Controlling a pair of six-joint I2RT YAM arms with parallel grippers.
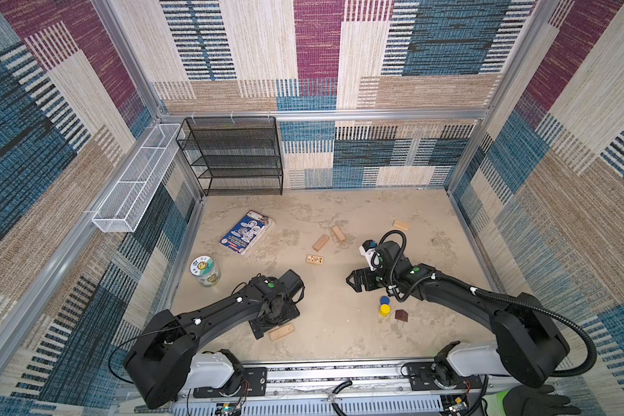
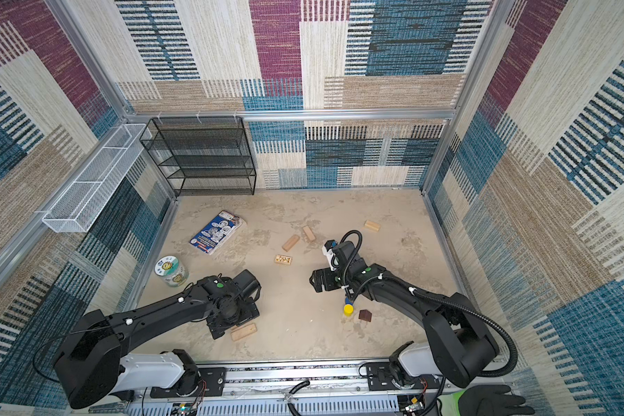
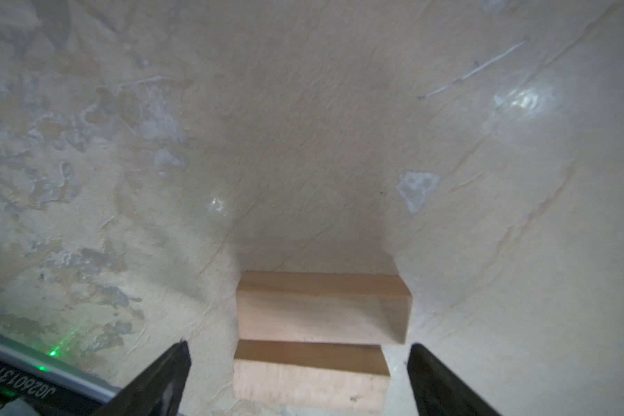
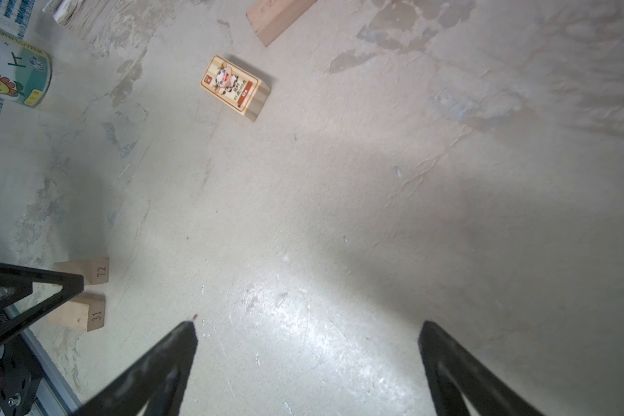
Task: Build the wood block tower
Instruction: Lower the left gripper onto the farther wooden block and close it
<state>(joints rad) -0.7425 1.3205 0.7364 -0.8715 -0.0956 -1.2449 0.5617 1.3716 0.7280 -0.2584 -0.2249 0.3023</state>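
a: so, how far along?
b: barely begun, by the look of it. two pale bars (image 3: 323, 309) laid side by side, a small gap between, near the front edge of the desk (image 1: 325, 335), left of middle; likely the first layer of the tower.
a: and the left end effector (image 3: 299, 346)?
b: spread wide right above those two, pinching nothing.
a: right end effector (image 4: 308, 326)?
b: spread wide too, empty, over bare desk near the middle.
a: left to do?
b: nearly everything. no crosswise layer laid yet. printed bar (image 1: 314, 259) and two plain bars (image 1: 320, 242) loose around the centre, one more bar (image 1: 401, 225) toward the far right corner. blue disc (image 1: 384, 300), yellow cylinder (image 1: 385, 309) and dark-brown house piece (image 1: 401, 316) close together toward the front right, none stacked.
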